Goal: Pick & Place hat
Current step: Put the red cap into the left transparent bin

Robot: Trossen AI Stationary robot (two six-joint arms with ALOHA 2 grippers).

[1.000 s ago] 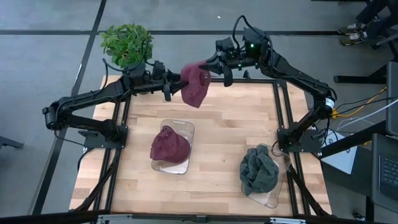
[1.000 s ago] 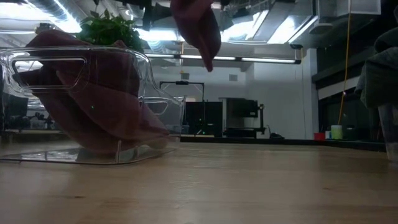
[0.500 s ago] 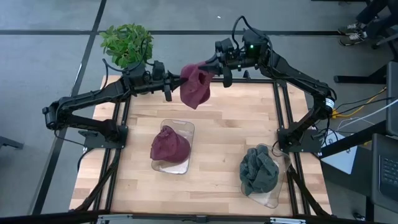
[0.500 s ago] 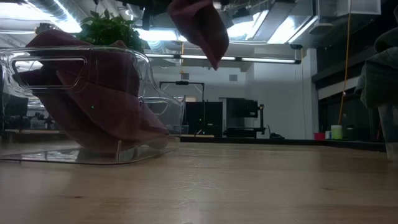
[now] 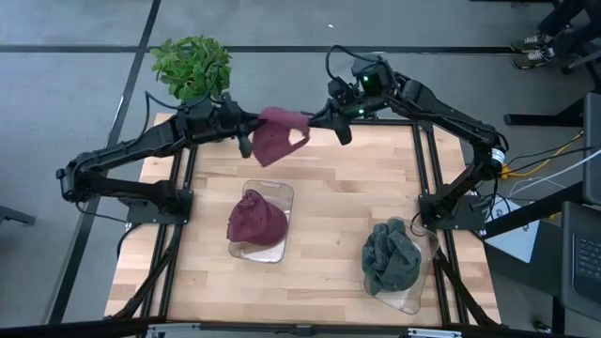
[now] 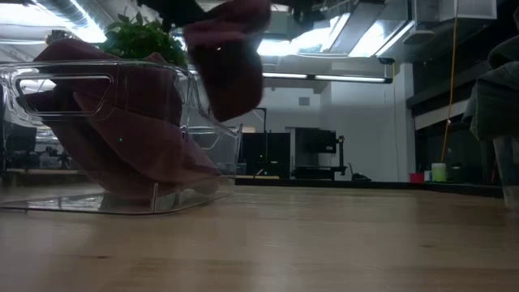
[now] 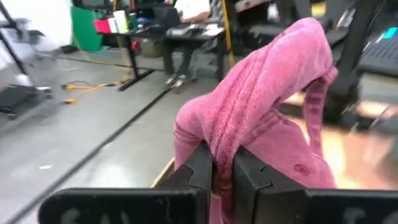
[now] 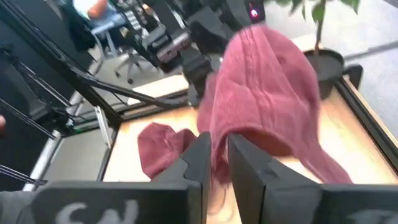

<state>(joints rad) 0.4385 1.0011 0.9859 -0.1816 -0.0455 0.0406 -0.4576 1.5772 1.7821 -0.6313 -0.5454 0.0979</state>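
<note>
Above the far edge of the worktop, the maroon cloth hat hangs between both arms: left tool and right tool each pinch its fabric.

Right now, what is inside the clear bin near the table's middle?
A dark red hat fills the clear bin, bulging above its rim; anything beneath it is hidden.

Hat aloft between left tool and right tool, above table back edge.
</note>
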